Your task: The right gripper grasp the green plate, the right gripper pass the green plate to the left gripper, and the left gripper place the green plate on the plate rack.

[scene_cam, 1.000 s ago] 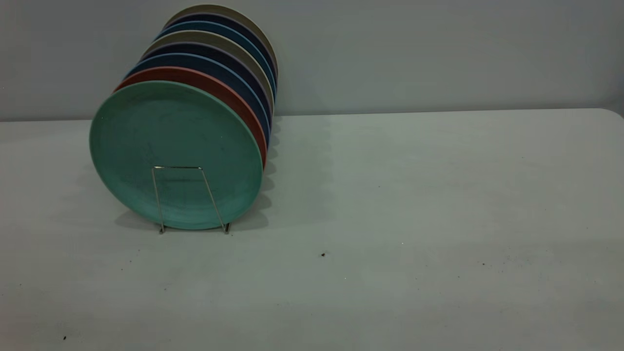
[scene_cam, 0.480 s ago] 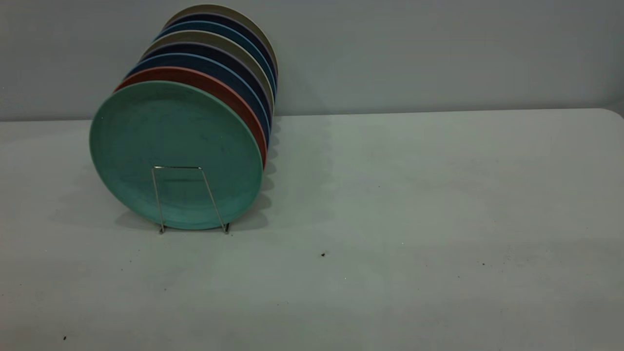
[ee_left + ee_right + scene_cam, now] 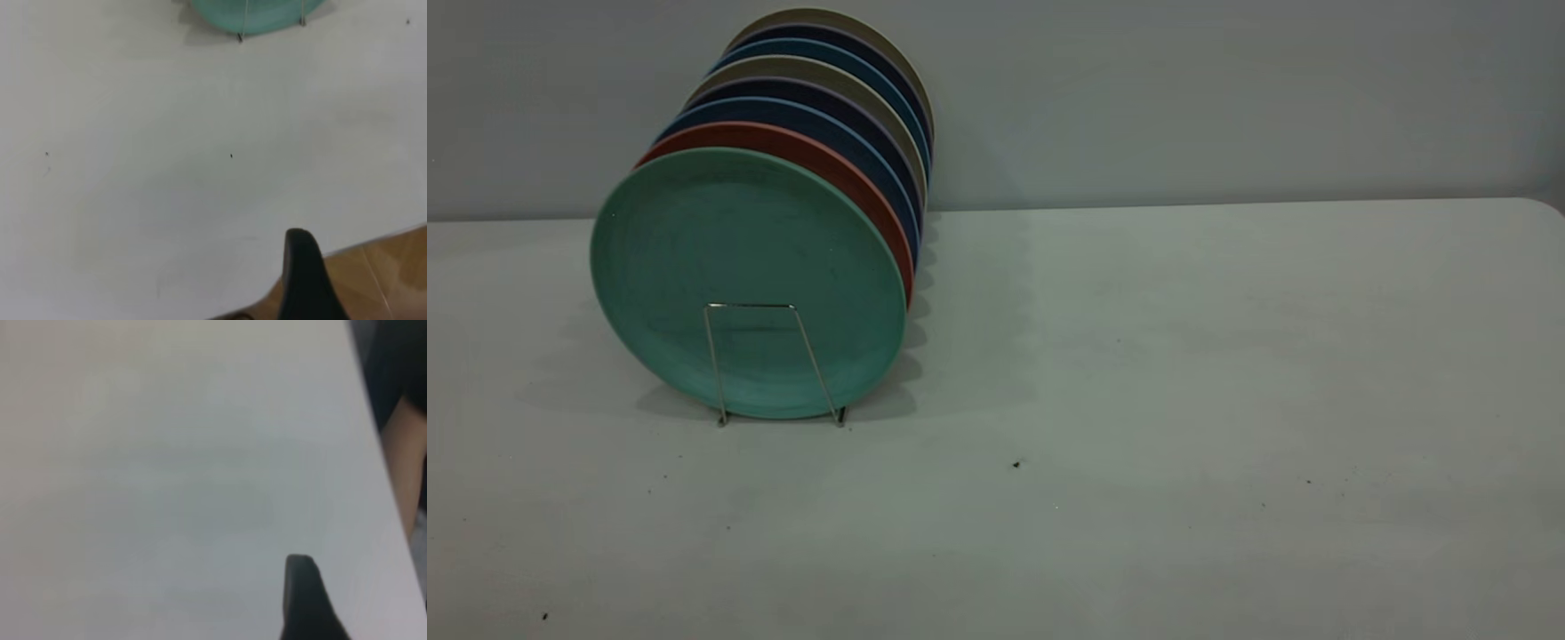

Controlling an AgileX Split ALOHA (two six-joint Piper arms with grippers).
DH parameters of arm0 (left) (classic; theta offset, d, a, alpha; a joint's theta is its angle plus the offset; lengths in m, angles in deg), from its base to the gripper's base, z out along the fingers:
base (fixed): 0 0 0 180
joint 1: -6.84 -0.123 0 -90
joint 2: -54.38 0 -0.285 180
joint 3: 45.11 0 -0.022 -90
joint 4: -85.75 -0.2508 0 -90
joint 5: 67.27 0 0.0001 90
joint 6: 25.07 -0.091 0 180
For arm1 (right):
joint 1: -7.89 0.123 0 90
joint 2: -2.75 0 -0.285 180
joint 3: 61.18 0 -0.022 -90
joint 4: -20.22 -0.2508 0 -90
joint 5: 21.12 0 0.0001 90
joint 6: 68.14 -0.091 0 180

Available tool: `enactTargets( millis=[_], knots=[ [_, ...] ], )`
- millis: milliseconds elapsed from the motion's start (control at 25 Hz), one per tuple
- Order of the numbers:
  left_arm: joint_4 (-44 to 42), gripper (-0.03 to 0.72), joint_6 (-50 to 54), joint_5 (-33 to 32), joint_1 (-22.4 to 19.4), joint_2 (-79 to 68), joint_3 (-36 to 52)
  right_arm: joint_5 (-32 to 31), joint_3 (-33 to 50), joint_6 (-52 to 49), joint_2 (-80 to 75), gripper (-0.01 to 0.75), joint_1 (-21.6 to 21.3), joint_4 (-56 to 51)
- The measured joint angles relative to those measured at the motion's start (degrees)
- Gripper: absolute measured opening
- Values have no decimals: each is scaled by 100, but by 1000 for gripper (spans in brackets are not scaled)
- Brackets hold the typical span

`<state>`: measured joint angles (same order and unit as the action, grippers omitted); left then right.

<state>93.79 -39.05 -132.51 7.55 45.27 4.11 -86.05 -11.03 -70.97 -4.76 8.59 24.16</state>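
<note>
The green plate [image 3: 747, 267] stands upright at the front of the plate rack [image 3: 749, 305], behind the rack's front wire loop, at the table's left. Its lower edge [image 3: 260, 17] and the rack's feet [image 3: 240, 37] show in the left wrist view. Neither arm shows in the exterior view. A black part of my left gripper [image 3: 303, 280] shows over the table's near edge, far from the plate and holding nothing. A black part of my right gripper [image 3: 303, 600] shows over bare table near a table edge, holding nothing.
Behind the green plate stand a salmon-pink plate [image 3: 854, 182], dark blue plates [image 3: 871, 160] and beige ones [image 3: 889, 53], all in the rack. The grey table [image 3: 1183, 356] meets a wall at the back. Wooden floor [image 3: 393, 267] lies beyond the table's edge.
</note>
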Motion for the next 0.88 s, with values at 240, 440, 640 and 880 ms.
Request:
enactTargets(
  millis=[240,440,640,880],
  knots=[
    [-2,474,0,-46,70,247,0,-15,0,0,71,439,-87,-12],
    [-2,474,0,-46,70,257,0,-15,0,0,71,439,-87,-18],
    [-2,474,5,-46,70,257,0,-15,0,5,71,439,-87,-18],
    [-2,474,5,-46,70,257,0,-15,0,5,71,439,-87,-18]
  ],
)
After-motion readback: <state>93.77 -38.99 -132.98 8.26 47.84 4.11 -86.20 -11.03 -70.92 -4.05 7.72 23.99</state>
